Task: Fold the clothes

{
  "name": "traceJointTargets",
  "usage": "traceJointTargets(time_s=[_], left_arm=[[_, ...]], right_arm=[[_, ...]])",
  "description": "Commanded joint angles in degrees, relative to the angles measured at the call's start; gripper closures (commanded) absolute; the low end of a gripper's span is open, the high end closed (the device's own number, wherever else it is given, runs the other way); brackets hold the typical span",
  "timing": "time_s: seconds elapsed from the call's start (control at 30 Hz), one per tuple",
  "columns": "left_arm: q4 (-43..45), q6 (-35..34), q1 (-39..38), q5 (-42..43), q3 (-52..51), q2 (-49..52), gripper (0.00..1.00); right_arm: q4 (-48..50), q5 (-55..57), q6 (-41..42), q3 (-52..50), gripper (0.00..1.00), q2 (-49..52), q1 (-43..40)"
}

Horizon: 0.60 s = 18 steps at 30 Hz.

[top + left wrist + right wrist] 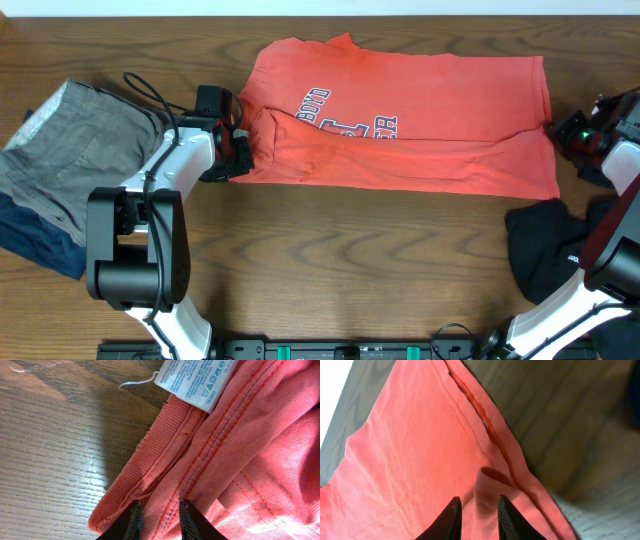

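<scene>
Left hand (160, 506) pinches T-shirt (450, 110) collar on brown wooden table (350, 255).

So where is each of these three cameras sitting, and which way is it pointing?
Overhead: above the table, looking straight down on the T-shirt; both arms show, left gripper and right gripper.
Left wrist: on the left arm, looking past its fingertips at the collar and care label.
Right wrist: on the right arm, looking past its fingertips at the shirt's stitched edge.
Shared: all three see the T-shirt.
</scene>
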Motion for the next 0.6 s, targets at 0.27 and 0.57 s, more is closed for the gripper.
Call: traceJointTargets(time_s=[0.27,0.57], left_arm=[[1.81,-0.11,0.04,-1.11,1.07,0.96,0.72],[5.64,-0.11,0.04,-1.09,1.07,1.36,0.72]], right_arm=[[-18.4,8.26,-12.04,0.24,0.88,0.26,0.81],[-19.5,13.75,-17.9,-2.12,0.88,0.26,0.92]])
